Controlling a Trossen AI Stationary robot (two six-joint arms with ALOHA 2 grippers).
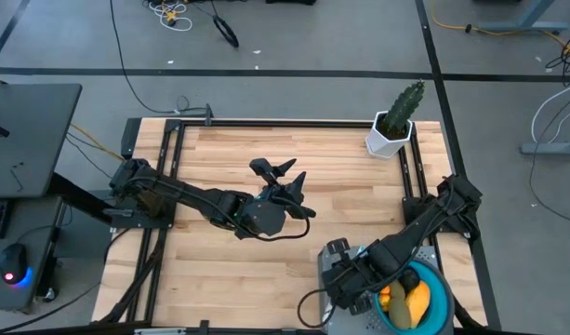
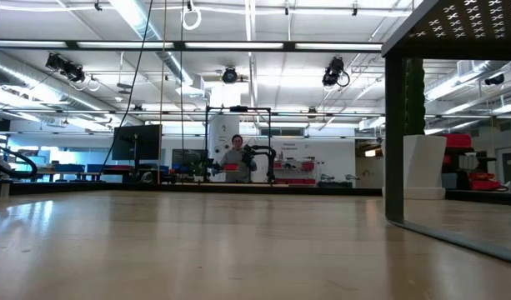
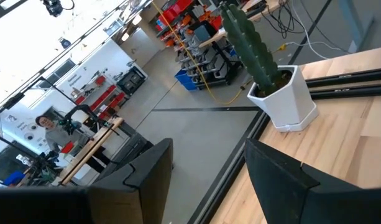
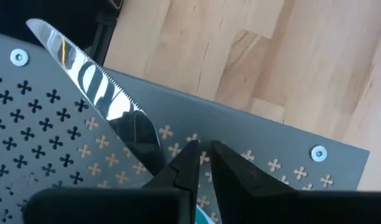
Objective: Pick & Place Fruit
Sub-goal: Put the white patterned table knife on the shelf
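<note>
In the teal round bowl (image 1: 441, 300) at the table's near right corner: yellow and orange fruit pieces (image 1: 407, 301), probably light and smooth; take across the middle. Right gripper (image 4: 204, 163) alongside, nearly shut on a knife. Left gripper (image 1: 286, 174) mid-table, parted, empty.

Your table (image 1: 219, 270): cactus pot (image 1: 390, 138) at far right corner, bowl (image 1: 440, 296) at near right corner with fruit (image 1: 405, 300) in it, left gripper (image 1: 283, 174) mid-table, right gripper (image 1: 336, 279) just left of bowl.
</note>
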